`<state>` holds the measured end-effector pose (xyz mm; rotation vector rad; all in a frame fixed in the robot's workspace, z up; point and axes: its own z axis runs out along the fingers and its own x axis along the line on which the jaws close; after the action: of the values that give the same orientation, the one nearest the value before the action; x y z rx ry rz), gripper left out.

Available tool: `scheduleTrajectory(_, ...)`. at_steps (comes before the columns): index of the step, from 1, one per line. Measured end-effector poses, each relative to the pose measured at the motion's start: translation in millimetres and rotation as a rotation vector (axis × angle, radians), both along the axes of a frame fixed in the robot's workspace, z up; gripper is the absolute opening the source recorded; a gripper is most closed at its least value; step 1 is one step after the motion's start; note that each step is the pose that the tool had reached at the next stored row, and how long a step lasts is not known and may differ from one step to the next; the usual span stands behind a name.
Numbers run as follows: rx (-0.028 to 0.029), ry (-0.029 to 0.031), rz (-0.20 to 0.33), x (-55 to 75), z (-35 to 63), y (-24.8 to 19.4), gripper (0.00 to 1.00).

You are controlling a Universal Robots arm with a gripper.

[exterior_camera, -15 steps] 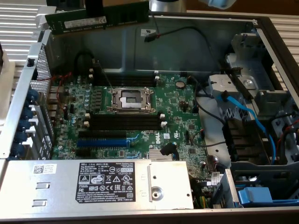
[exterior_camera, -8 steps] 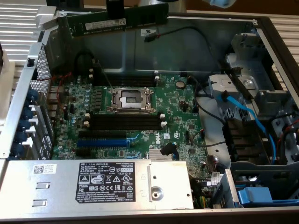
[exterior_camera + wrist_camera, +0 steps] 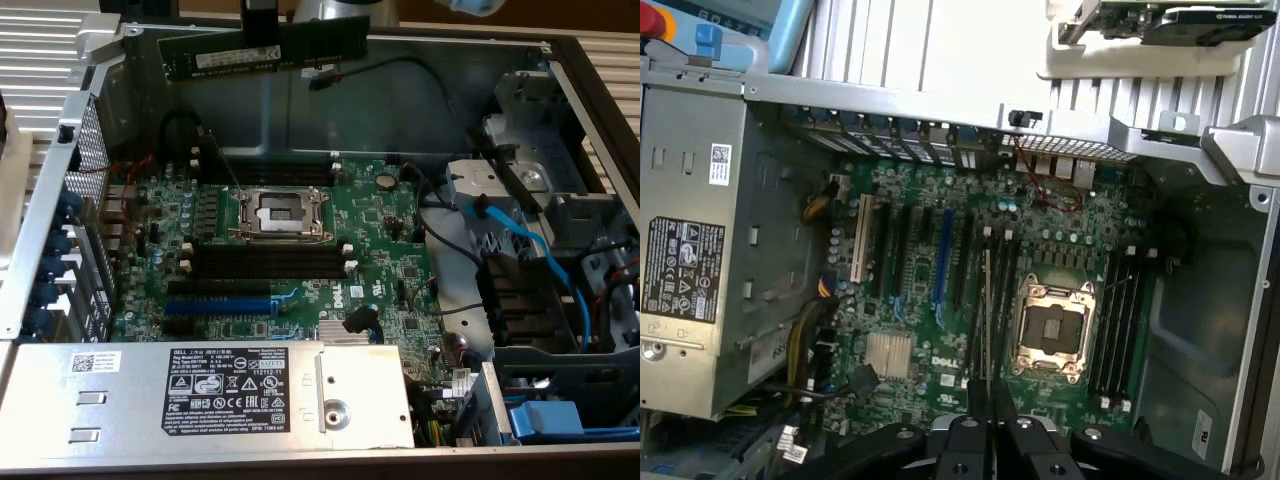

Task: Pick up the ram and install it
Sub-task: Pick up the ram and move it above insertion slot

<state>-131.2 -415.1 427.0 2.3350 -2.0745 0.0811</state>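
The arm reaches in from above at twelve o'clock of the exterior view, wrist pointing down at the open computer case (image 3: 560,60). The tool (image 3: 260,35) is nearly closed, pinching the ram (image 3: 320,50) near its middle. The stick hangs level with its long edge down, high above the motherboard (image 3: 390,230), at about twelve o'clock from the CPU socket (image 3: 278,212). In the wrist view the ram (image 3: 987,320) shows edge-on between the fingers of the tool (image 3: 987,425), running parallel to the black memory slots (image 3: 1118,320).
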Motion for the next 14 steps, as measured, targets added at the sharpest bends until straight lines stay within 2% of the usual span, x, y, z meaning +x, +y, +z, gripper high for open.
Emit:
scheduleTrajectory(2, 0.0005, 0.0108, 0.000, 1.5, -0.7, 2.4, 0.12)
scheduleTrajectory(8, 0.0005, 0.0213, -0.004, 9.8, -2.7, 8.1, 0.12)
scheduleTrajectory(14, 0.0009, 0.0320, -0.052, 10.3, -8.9, 9.8, 0.12)
